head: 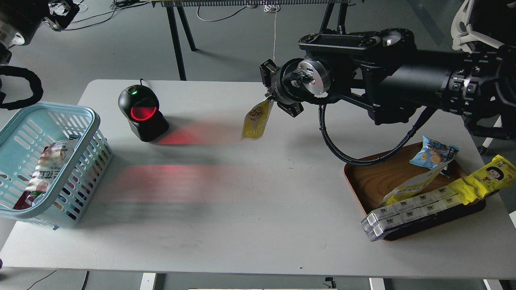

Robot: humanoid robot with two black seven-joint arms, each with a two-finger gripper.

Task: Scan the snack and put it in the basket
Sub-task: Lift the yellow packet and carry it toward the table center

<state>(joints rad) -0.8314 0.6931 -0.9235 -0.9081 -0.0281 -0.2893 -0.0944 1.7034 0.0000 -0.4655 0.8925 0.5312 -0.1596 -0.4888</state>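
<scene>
The snack (255, 121) is a white and yellow pouch with a picture of beans. It hangs tilted above the table's middle, held by its top edge. My right gripper (271, 92) is shut on that top edge, and its arm reaches in from the right. The pouch is to the right of the black scanner (142, 113), apart from it. The light blue slotted basket (95, 121) stands at the table's left edge with a red and white packet (43, 171) in it. My left arm's dark end (60, 13) shows at the top left, fingers indistinct.
The scanner shows a red window and a green light and throws red light on the table. A brown wooden tray (375, 181) at the right holds a blue crisp bag (433, 155), a long yellow packet with a cartoon face (485, 179), white boxes (407, 209) and another pouch (415, 184).
</scene>
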